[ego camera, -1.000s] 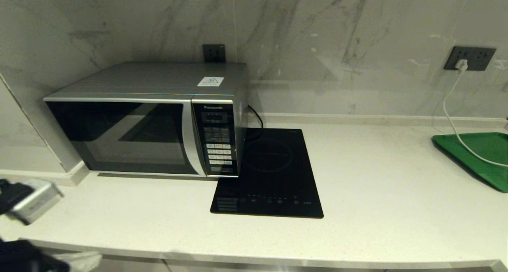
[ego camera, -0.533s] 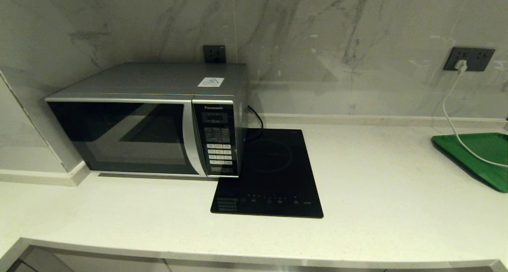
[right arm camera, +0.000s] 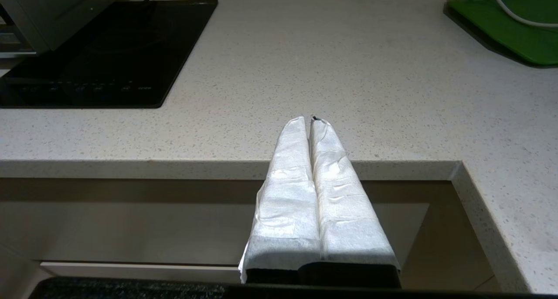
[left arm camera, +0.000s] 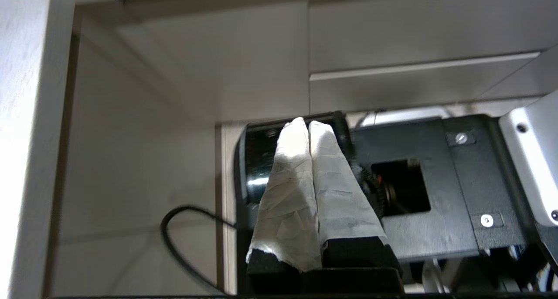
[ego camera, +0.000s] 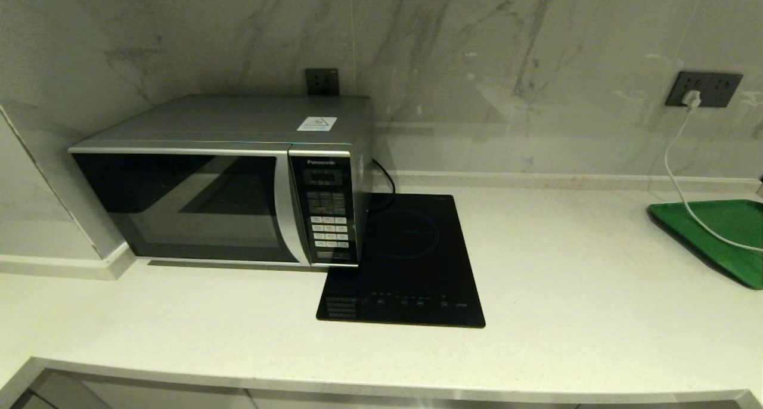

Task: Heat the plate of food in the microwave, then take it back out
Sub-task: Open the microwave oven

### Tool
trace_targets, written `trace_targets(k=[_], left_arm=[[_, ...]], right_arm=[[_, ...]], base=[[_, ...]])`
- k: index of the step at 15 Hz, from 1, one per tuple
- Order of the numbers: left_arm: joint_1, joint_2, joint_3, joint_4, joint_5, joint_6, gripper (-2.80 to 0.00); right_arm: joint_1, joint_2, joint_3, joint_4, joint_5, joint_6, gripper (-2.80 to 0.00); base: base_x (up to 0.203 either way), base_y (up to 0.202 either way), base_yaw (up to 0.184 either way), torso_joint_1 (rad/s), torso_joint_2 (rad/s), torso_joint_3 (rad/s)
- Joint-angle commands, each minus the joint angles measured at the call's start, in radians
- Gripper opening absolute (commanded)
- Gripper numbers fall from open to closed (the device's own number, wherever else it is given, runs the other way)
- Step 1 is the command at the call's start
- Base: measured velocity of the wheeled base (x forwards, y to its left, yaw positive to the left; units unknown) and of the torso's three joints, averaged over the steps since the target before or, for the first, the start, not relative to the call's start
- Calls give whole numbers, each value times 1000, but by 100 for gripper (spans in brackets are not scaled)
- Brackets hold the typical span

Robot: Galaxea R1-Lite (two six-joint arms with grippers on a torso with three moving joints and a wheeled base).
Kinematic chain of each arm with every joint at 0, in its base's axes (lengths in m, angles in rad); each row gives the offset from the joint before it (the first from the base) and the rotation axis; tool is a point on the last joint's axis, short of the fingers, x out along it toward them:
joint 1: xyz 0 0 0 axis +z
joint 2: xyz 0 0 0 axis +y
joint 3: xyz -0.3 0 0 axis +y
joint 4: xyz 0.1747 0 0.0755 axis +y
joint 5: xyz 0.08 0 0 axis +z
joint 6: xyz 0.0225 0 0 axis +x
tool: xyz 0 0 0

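Note:
The silver-grey microwave stands at the back left of the counter, its dark glass door closed. A corner of the microwave also shows in the right wrist view. The lilac plate of food is out of view in every frame. My left gripper is shut and empty, held higher than the counter in front of the robot's black base. My right gripper is shut and empty, higher than the counter's front edge. Neither gripper shows in the head view.
A flat black induction hob lies right of the microwave. A green tray sits at the far right with a white cable running across it from a wall socket. The counter's front edge and cabinet fronts lie below.
The left arm, seen at the lower left of the head view a second ago, has dropped out of that view. Nothing else has moved.

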Motion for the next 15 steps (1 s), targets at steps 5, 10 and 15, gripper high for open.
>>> trace_targets(k=[5, 10, 15], left_arm=[[0, -121, 256, -353, -30, -19, -280], [0, -121, 727, -1084, 49, 44, -280], [-1, -121, 817, -1294, 68, 87, -280]], right_arm=[[1, 0, 1, 1, 0, 0, -280], [0, 0, 0, 1, 0, 0, -280], [0, 0, 0, 1, 0, 0, -280]], base=[[0, 0, 0, 0, 0, 0], [0, 0, 0, 0, 0, 0], [0, 0, 0, 0, 0, 0]])
